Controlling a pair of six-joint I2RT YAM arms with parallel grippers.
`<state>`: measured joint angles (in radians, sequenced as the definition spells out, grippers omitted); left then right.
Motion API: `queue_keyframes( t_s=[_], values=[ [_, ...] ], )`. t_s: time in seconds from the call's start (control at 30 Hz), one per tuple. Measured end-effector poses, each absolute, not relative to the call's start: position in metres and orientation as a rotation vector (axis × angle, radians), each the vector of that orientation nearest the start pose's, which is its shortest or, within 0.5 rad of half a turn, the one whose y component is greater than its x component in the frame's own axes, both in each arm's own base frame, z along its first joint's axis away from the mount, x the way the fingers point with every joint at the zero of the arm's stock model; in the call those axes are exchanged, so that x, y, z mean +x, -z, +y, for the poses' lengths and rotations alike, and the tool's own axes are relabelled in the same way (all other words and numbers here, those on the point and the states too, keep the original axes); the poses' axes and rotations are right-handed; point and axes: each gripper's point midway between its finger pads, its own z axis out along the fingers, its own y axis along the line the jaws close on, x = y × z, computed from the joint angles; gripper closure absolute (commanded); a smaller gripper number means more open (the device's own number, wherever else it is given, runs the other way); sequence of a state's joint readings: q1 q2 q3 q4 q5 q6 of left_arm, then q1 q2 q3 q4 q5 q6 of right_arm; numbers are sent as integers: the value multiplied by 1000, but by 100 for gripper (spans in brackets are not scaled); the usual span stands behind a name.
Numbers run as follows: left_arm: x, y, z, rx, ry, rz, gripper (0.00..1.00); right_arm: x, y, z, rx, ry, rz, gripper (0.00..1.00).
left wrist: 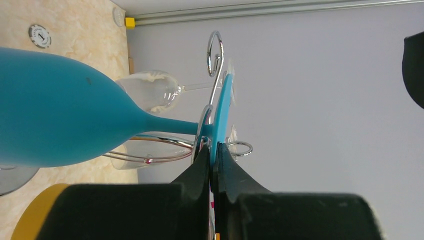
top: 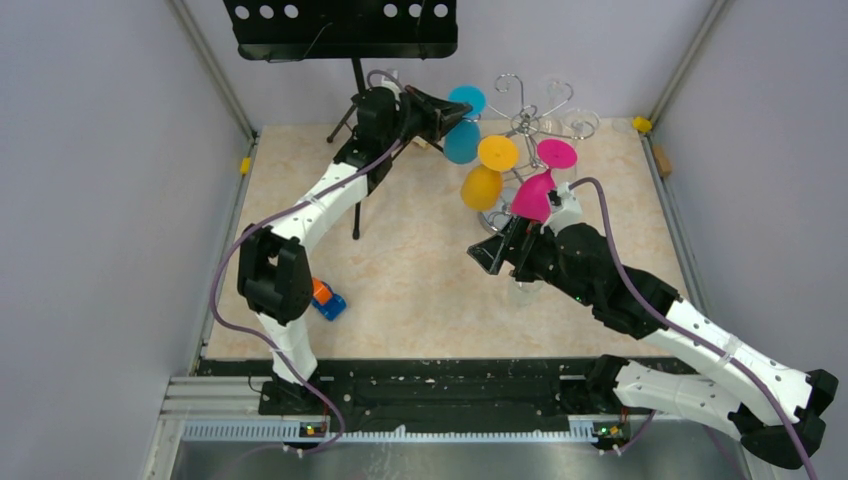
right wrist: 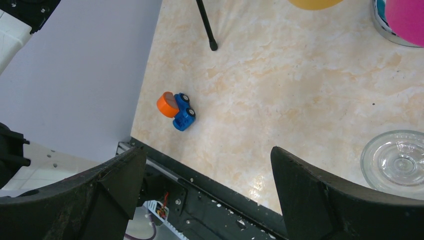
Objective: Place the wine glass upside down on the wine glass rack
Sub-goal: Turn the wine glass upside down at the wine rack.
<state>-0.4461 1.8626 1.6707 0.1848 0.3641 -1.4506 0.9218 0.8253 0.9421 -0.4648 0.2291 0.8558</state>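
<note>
The chrome wine glass rack [top: 524, 122] stands at the back of the table, its curled hooks up. My left gripper [top: 452, 117] is shut on the flat foot of a blue wine glass [top: 463, 140] and holds it upside down at the rack's left side. In the left wrist view the fingers [left wrist: 200, 165] pinch the blue foot [left wrist: 223, 112], which lies against a chrome hook [left wrist: 215, 52]; the blue bowl [left wrist: 50, 120] fills the left. An orange glass [top: 483, 185] and a pink glass [top: 533, 196] hang upside down from the rack. My right gripper [top: 488, 256] is open and empty, high over the table.
A black music stand [top: 340, 25] stands at the back left, one leg [right wrist: 207, 27] on the table. A blue and orange toy car [right wrist: 176, 110] lies near the left front edge. Clear glasses [top: 578, 124] hang at the rack's far side. A clear glass [right wrist: 397, 161] stands under my right arm.
</note>
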Motion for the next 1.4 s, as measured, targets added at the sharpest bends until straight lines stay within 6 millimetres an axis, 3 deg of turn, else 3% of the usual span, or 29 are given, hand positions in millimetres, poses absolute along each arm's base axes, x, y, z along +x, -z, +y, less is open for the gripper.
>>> queue_keyframes(
  t_s=[0.97,1.4],
  values=[
    [450,-369,-339,-515,1711,1844,99,192,-285,238,97,-962,2027,3],
    [436,-376,-339,-430,1692,1851,49,192,-285,238,96,-962,2027,3]
  ],
)
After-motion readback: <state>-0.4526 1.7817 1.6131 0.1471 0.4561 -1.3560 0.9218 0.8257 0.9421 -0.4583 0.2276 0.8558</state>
